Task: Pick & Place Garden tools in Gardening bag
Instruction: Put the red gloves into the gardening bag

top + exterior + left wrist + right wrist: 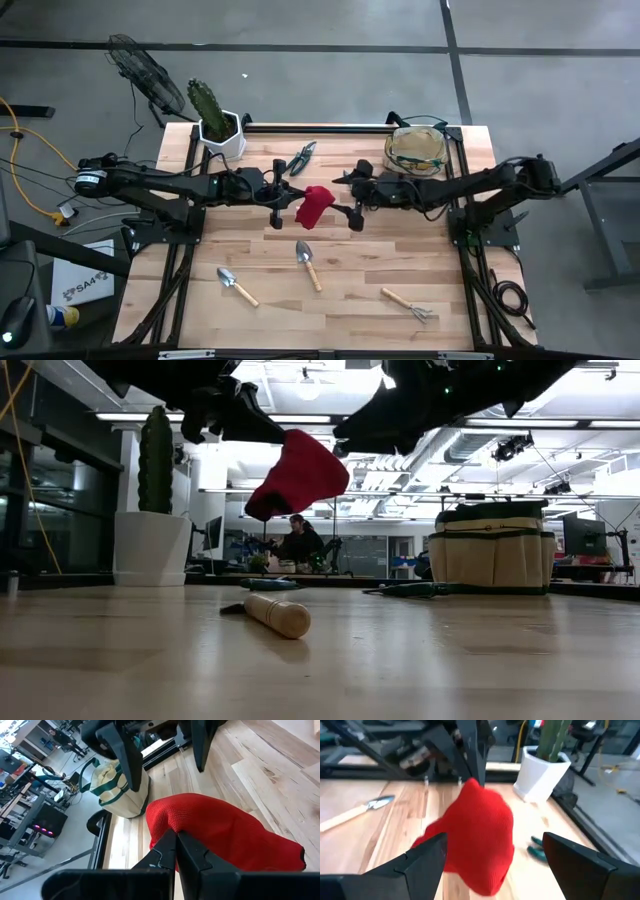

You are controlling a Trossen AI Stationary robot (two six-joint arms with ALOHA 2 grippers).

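Step in hand: a handover in mid-air, judged from the pose; the red glove (314,206) hangs above the worktop (340,285), well short of the gardening bag (417,148).
Left end effector (290,200): pinched tight on the glove's cloth, the fingers (172,851) meeting on a fold at its near edge.
Right end effector (352,206): spread wide and carrying nothing, its fingers (422,860) flanking the glove on the bag's side.
Doing it well: the right end effector should likely close on a thick part of the cloth, away from the left's fingers, and the left should let go only once that grip looks firm; limp fabric may slip or sag.
After that: carry the glove over the bag's open mouth and drop it from low down, clear of the loop handles.
Other tools: two trowels (310,263) and a rake (408,304) lie on the worktop farther from the bag than the glove; pruners (301,158) lie between the cactus pot (223,135) and the bag.
Writing: none readable on the tools or the bag.
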